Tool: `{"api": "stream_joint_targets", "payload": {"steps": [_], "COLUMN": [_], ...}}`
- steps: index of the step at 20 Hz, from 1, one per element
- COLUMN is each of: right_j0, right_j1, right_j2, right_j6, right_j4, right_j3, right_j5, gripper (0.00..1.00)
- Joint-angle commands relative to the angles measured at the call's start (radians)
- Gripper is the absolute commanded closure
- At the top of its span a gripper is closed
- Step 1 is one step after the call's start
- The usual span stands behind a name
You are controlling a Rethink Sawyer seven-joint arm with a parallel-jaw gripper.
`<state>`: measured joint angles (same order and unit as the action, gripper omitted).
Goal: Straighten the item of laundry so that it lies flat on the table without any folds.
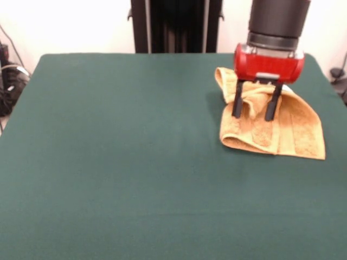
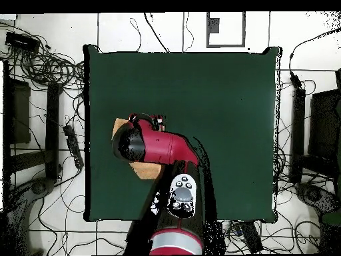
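You had a wide counter (image 1: pixel 119 162) with a plain dark green cloth-like top in front of you, and nearly all of it lay bare. In the front view the towel (image 1: pixel 293 130) sat near the far right corner, an orange-tan terry piece bunched into folds, with a rolled hump at its far end and flatter layers spreading toward the near right. A paler woven band ran across the flatter part.

Your tool (image 1: pixel 255 108) hung directly over the hump, its red housing under a dark grey cylinder. The two black fingers (image 1: pixel 237 100) stood apart and pointed down at a slight tilt, above a raised fold of the cloth. The fold lay below them, but I could not tell whether the fingertips pressed the cloth or only hung above it; nothing looked clamped.

From overhead, the red arm (image 2: pixel 163 148) reached from the bottom edge across the counter (image 2: pixel 220 87) and covered most of the towel (image 2: pixel 120 125), which peeked out near the left edge.

Around the counter the floor (image 2: pixel 160 30) was pale, with dark lines crossing it. Black cables (image 2: pixel 46 67) lay tangled at both sides, and dark equipment stood along the left and right edges. In the front view the black pedestal (image 1: pixel 176 26) stood behind the counter against a white wall (image 1: pixel 70 24).
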<state>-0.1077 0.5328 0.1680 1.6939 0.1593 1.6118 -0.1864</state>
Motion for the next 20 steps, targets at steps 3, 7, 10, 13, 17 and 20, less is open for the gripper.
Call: {"api": "stream_joint_targets", "payload": {"steps": [3,7,10,13,17,20], "right_j0": [0.040,0.056,0.096,0.110,0.117,0.121], "right_j1": [-0.122,-0.166,-0.201,-0.225,-0.257,-0.254], "right_j2": [-0.087,-0.083,-0.113,-0.119,-0.129,-0.142], "right_j6": [0.149,0.127,0.097,0.085,0.080,0.085], "right_j4": [0.035,0.008,-0.017,-0.028,-0.034,-0.034], "right_j3": [-0.098,-0.107,-0.110,-0.124,-0.139,-0.123], "right_j5": [-0.086,-0.083,-0.056,-0.052,-0.076,-0.092], "gripper": [0.00,0.00,0.00,0.00,0.00,0.00]}}
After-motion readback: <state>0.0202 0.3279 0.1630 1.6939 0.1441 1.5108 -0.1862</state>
